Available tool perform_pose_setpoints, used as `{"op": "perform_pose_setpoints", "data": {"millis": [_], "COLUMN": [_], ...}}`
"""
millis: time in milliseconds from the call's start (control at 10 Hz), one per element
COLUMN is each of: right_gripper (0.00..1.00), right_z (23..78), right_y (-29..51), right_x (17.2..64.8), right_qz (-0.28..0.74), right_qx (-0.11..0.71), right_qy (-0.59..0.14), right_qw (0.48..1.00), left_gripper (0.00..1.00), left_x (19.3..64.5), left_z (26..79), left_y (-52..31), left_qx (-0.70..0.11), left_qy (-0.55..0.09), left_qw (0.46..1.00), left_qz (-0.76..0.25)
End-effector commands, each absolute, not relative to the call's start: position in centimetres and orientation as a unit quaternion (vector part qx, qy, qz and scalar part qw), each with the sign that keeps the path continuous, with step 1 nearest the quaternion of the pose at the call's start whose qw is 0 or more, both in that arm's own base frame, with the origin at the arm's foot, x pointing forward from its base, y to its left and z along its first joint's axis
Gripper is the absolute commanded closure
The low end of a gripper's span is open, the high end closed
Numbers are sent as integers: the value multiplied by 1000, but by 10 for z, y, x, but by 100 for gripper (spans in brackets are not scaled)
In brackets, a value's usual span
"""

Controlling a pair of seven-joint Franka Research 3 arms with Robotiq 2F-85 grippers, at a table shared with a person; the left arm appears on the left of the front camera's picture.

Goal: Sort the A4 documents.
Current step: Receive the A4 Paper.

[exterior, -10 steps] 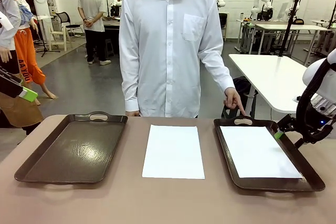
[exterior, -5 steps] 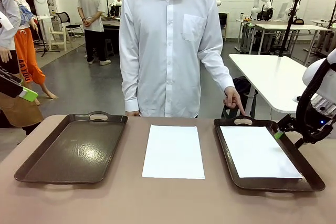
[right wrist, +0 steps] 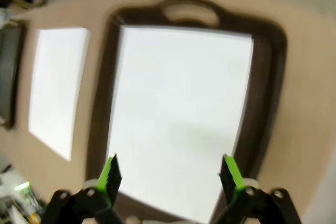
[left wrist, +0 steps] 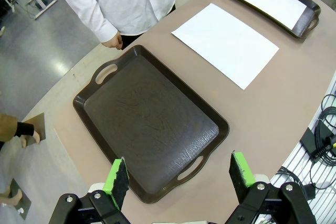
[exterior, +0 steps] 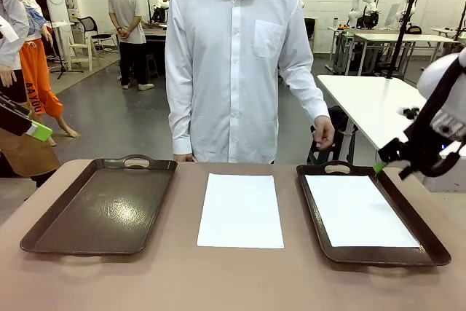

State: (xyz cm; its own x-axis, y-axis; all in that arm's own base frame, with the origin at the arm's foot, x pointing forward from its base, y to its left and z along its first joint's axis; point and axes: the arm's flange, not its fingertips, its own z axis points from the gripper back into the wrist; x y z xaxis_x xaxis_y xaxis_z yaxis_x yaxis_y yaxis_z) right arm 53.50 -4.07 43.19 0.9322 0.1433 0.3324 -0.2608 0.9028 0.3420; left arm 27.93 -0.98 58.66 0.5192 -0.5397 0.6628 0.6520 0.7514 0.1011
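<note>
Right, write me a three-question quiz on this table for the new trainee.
1. True or false: one A4 sheet lies flat in the right tray.
2. Where does the other A4 sheet lie? A in the person's hand; B on the table between the two trays; C folded on top of the first sheet.
3. Fill in: the left gripper and the right gripper both have their jaws ___, holding nothing.

Key: 1 true; 2 B; 3 open.
</note>
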Motion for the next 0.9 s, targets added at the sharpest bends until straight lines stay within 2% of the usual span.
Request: {"op": "perform_pose_setpoints", "data": {"millis": [0, 200, 500, 800], "right_gripper": [3, 3, 3, 3], "right_z": [474, 515, 540, 544], "right_y": [-36, -44, -76, -70], "right_x": [505, 476, 441, 401], "right_qz": [195, 281, 385, 419], "right_qx": [245, 268, 342, 299], "right_qy": [-219, -252, -253, -324], "right_qw": [924, 886, 819, 794], "left_gripper": [0, 0, 0, 0], "left_x": [280, 280, 280, 280], "left_z": [586, 586, 586, 586], "left_y": [-9, -9, -9, -9], "left_qx": [-80, -80, -80, -80], "left_qy": [-350, -350, -350, -350], "left_qw": [868, 868, 868, 868], "left_qz": [-343, -343, -343, -343]}}
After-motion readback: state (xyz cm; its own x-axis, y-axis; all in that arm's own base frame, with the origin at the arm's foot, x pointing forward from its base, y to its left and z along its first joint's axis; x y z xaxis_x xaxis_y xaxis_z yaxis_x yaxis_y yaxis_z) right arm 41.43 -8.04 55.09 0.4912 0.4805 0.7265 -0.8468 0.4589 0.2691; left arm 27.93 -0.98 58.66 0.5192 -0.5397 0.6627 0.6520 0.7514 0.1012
